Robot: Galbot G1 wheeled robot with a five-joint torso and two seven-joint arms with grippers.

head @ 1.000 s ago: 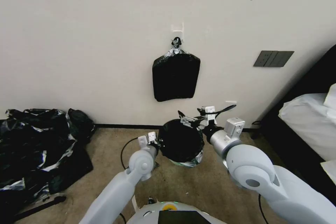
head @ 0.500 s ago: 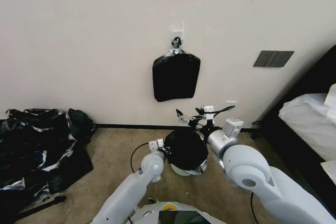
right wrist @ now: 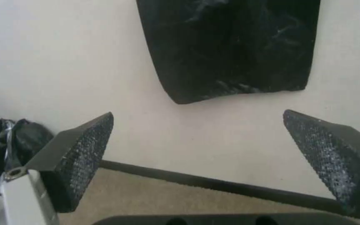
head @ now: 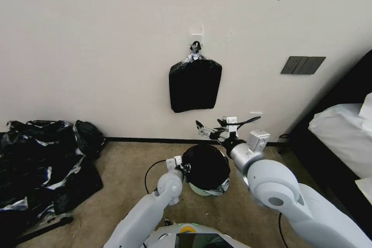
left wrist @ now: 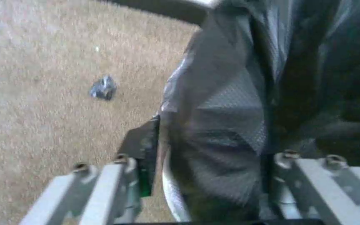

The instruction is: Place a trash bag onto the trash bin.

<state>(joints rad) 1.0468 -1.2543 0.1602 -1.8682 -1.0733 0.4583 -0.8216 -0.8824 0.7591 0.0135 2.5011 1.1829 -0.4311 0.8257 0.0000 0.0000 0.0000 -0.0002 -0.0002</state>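
Cream wall point(head: 97, 46); beige carpet point(head: 124, 170); dark baseboard point(head: 143, 139); grey switch plate point(head: 303, 64); white bedding point(head: 341, 131) at right.

The trash bag point(head: 206, 166) is lying draped over the trash bin point(head: 201, 190) on the carpet, white showing only at the bin's base. The left gripper point(head: 185, 169) is opening around the bag's left edge, letting it go — the right gripper point(head: 209, 131) is hanging spread wide above the far rim, nothing between its fingers.

- Bag point(head: 206, 166): glossy black, draped over the bin's mouth and upper sides.
- Bin point(head: 199, 190): white, upright on the carpet, only its base showing.
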